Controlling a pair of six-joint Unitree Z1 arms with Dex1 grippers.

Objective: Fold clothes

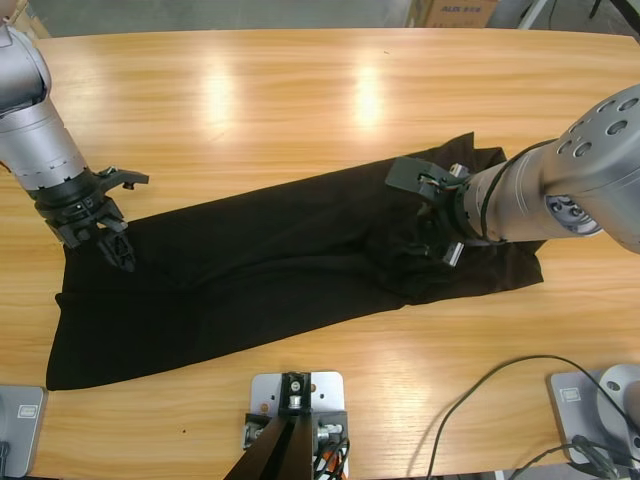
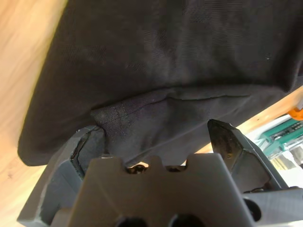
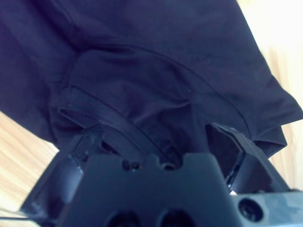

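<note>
Across the middle of the wooden table, high view: one black shirt, folded lengthwise into a long band, running from near the table's front left corner up toward its right edge. Left hand stands on the band's left end, jaws spread. Right hand sits over the bunched right end, jaws apart with cloth between them.

Left wrist view: left hand has its jaws wide apart astride a stitched hem fold of the shirt; bare table shows beside the cloth.

Right wrist view: right hand open, its jaws either side of curved seams and folds of the shirt; table visible past the cloth's edge.
</note>
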